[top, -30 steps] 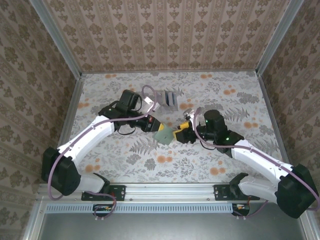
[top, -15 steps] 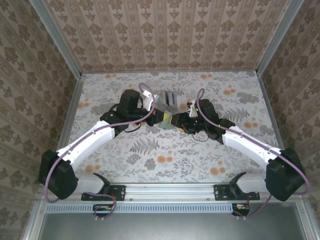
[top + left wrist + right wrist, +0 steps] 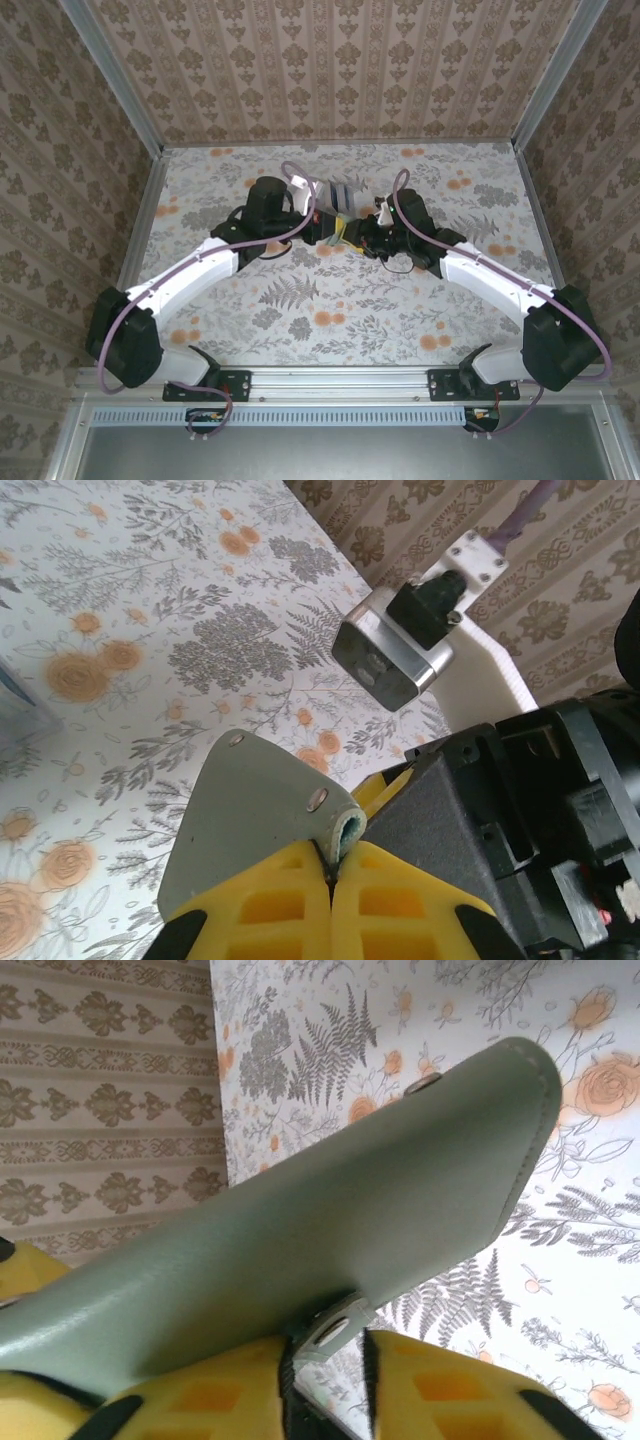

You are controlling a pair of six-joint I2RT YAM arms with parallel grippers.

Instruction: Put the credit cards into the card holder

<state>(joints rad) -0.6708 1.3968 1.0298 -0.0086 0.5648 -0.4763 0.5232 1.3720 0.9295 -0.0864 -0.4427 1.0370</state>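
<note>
The card holder (image 3: 255, 825) is a grey-green wallet with metal snaps, held off the table. My left gripper (image 3: 330, 872) is shut on its folded edge. In the right wrist view the card holder (image 3: 330, 1210) spreads broadly across the frame, and its snap tab hangs in the narrow gap of my right gripper (image 3: 330, 1360), whose jaws stand slightly apart. From above, both grippers meet at the card holder (image 3: 333, 228), left gripper (image 3: 326, 232) facing right gripper (image 3: 356, 235). The credit cards are out of view.
A clear slotted stand (image 3: 340, 196) sits just behind the meeting grippers; its edge shows at the left in the left wrist view (image 3: 12, 705). The right arm's black body (image 3: 490, 820) crowds the wallet closely. Patterned walls ring the floral table (image 3: 330, 310).
Both arms have moved slightly toward the back, carrying the wallet closer to the slotted stand. The grippers have drawn closer together.
</note>
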